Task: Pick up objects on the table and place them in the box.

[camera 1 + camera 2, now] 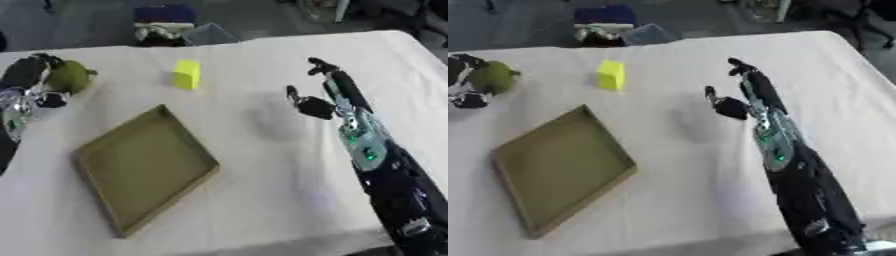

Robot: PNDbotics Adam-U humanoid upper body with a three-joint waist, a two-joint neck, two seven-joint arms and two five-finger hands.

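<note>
A round green fruit (70,76) sits at the far left of the table, and my left hand (29,72) has its fingers curled round it. A yellow block (186,74) stands upright on the white cloth behind the box. The box (144,165), a shallow olive tray, lies askew at centre left with nothing in it. My right hand (325,95) hovers over the cloth right of centre, fingers straight and pointing away, thumb spread, holding nothing.
The table's far edge runs along the top, with a dark blue item (164,22) and a grey one (208,35) on the floor beyond. My right forearm (385,170) crosses the lower right of the table.
</note>
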